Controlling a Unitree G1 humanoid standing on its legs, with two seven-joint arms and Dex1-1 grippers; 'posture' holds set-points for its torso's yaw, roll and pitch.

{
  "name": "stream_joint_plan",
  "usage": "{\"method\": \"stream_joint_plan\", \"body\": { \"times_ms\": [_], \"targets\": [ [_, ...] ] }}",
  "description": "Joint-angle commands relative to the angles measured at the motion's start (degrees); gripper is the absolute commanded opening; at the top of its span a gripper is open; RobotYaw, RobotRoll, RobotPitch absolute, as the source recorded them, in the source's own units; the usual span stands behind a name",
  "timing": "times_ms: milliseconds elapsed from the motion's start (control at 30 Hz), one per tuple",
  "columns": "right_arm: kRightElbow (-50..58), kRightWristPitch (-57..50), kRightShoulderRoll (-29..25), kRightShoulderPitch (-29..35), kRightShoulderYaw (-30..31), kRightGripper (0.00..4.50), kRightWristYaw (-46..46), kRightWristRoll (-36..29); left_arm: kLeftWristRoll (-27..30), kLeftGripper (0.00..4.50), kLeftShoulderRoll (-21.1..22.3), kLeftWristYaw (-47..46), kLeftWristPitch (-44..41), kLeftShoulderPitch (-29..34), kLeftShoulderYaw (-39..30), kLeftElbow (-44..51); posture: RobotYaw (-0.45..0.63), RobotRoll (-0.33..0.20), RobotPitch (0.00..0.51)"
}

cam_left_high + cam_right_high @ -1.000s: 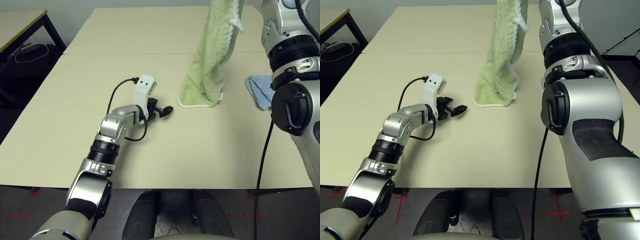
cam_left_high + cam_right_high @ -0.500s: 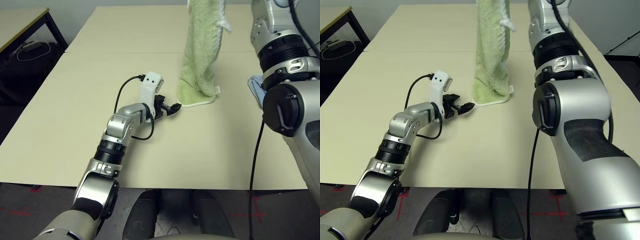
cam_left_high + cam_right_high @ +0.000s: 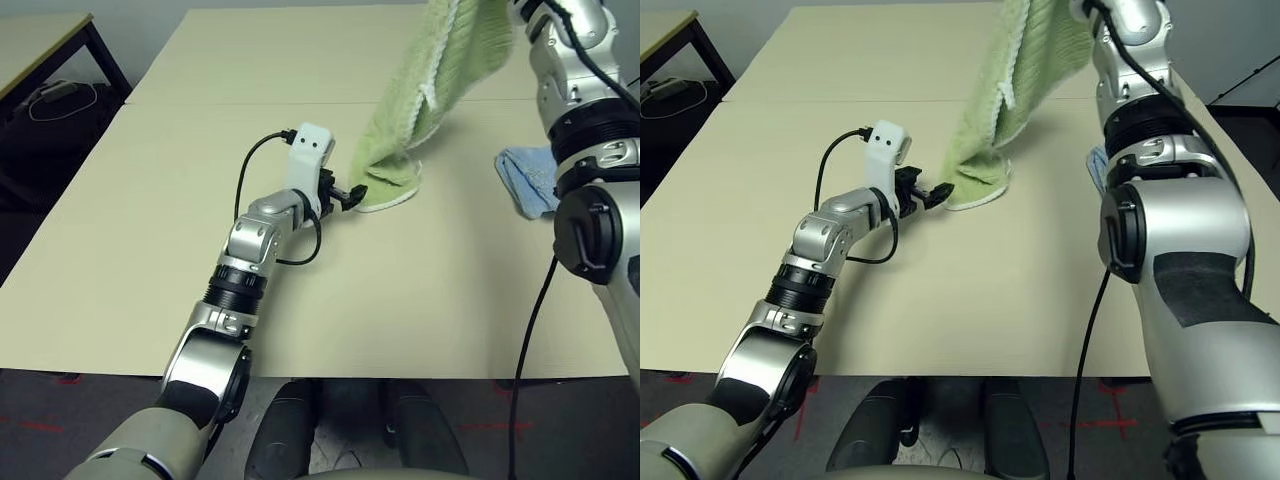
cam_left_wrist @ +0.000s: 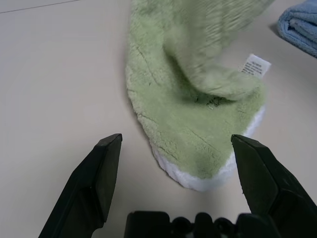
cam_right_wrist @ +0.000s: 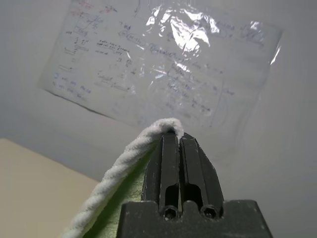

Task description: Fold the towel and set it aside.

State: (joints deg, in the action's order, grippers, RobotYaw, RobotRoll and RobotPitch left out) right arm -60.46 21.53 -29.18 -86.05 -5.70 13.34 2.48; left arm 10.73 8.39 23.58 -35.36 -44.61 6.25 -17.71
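Observation:
The light green towel (image 3: 425,100) with white edging hangs slanted from the upper right down to the table (image 3: 150,250). Its lower end (image 4: 198,134) lies bunched on the tabletop, with a white label showing. My right gripper (image 5: 177,139) is raised high and shut on the towel's white corded edge (image 5: 124,163). My left gripper (image 3: 350,192) is low over the table and open. Its two black fingers (image 4: 104,163) stand wide on either side of the towel's white hem, just short of it and holding nothing.
A smaller light blue cloth (image 3: 530,180) lies folded on the table to the right of the towel, next to my right arm. A black cable loops from my left wrist camera (image 3: 312,150). A second table (image 3: 40,40) stands at the far left with bags under it.
My right arm has swung the towel's top to the right, so it now hangs slanted rather than straight. My left gripper has moved forward to the towel's lower end.

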Motion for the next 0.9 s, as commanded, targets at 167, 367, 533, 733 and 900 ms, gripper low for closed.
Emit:
{"method": "stream_joint_plan", "body": {
  "times_ms": [167, 367, 533, 733, 900],
  "targets": [
    [2.6, -0.2, -1.6, -1.3, 1.1, 0.04, -1.6, 2.3, -1.0, 4.5, -1.1, 0.2, 1.0, -0.9, 0.2, -2.0, 0.12, 0.0, 0.155],
    [2.4, 5.3, 1.3, -2.6, -0.4, 0.04, 2.6, -1.4, -2.4, 4.5, -0.2, 1.3, 5.7, -0.2, 1.1, -2.0, 0.13, 0.0, 0.15],
    [1.7, 5.5, 4.1, -1.7, -0.8, 0.04, 5.7, -3.6, -2.9, 4.5, 0.0, 4.2, 10.9, -1.2, 1.7, -2.3, 0.14, 0.0, 0.148],
    [2.1, 3.6, 6.2, -0.2, 0.3, 0.04, 7.4, -3.4, 1.7, 4.5, -7.2, -3.1, 10.4, -13.0, -6.5, -7.0, 0.14, 0.0, 0.144],
    [2.7, 2.2, 7.5, 1.2, 1.1, 0.04, 7.6, -2.7, 3.4, 4.5, -9.4, -7.9, 6.5, -20.5, -9.8, -6.0, 0.14, 0.0, 0.144]
  ]
}}
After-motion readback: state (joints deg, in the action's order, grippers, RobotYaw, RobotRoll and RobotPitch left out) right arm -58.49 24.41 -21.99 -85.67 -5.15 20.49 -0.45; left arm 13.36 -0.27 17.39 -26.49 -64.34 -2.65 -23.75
